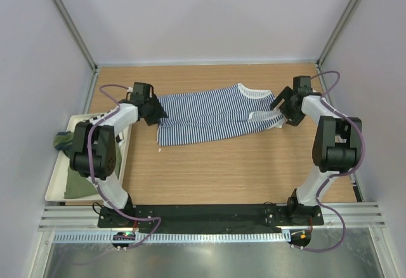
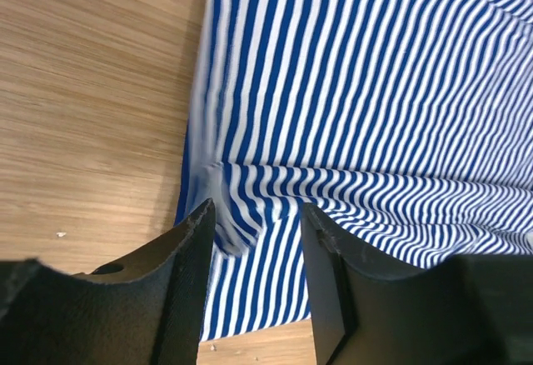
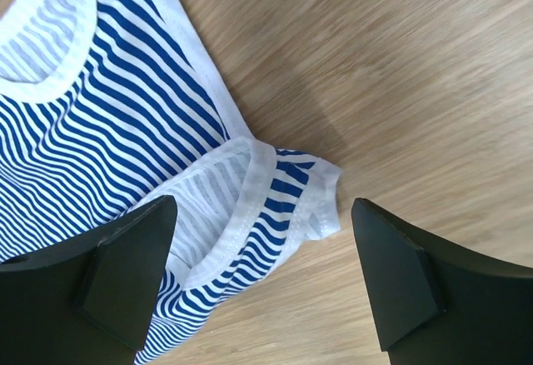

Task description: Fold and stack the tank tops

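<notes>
The navy-and-white striped tank top (image 1: pixel 212 114) lies spread flat on the far middle of the wooden table, hem to the left and white-trimmed neck to the right. My left gripper (image 1: pixel 152 112) is open, low over its hem corner; in the left wrist view (image 2: pixel 256 207) the striped cloth (image 2: pixel 375 90) lies between the fingers and is rucked up by the left one. My right gripper (image 1: pixel 281 108) is wide open over the folded-back shoulder strap (image 3: pixel 283 190) of the top (image 3: pixel 100 107). The olive green tank top (image 1: pixel 77 186) lies bunched in a tray at the left.
A white tray (image 1: pixel 54 176) stands at the table's left edge beside the left arm. Grey walls and metal posts close in the table at the back and sides. A black base rail (image 1: pixel 209 214) runs along the near edge.
</notes>
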You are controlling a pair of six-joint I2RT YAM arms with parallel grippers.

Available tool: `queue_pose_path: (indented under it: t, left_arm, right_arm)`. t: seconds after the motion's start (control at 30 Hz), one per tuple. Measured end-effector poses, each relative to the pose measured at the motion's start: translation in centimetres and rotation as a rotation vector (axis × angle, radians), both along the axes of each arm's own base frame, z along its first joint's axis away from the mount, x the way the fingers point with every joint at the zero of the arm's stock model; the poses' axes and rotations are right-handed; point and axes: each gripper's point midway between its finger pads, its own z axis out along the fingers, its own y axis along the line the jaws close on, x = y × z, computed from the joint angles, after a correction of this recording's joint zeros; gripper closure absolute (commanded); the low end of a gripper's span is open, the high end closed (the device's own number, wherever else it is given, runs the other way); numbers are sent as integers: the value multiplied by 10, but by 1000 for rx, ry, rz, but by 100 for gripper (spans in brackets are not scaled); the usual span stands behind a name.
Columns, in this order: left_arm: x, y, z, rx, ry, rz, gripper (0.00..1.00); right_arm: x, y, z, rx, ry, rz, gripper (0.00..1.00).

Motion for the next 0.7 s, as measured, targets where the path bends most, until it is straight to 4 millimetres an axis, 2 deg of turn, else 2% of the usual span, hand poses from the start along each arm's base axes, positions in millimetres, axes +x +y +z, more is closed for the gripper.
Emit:
queue_pose_path:
  t: [0.1,0.2,0.23,0.27,0.3,0.37,0.5,0.7]
  left_arm:
    - [1,1,12,1,-28,5,57]
    - [0,3,15,9,-24,9,61]
    - [0,3,15,12,-21,11,62]
    - [-1,4,14,15,-17,13,64]
    - [-2,4,14,17,-13,14,67]
    - [-4,5,13,19,-5,14,68]
    - [-5,5,12,19,-1,13,63]
    - [-13,5,3,20,23,6,63]
  right_arm:
    - [0,-10,17,-59,-32,-15,11]
    - [4,-14,39,-112,-88,-6,23]
    - [5,-12,46,-121,-106,4,32]
    - [6,-9,50,-122,-120,18,36]
    - [9,-1,54,-113,-135,47,38]
    - [14,15,58,-75,-165,104,43]
    - [18,47,58,-2,-188,211,45]
    - [27,83,40,16,-159,352,49]
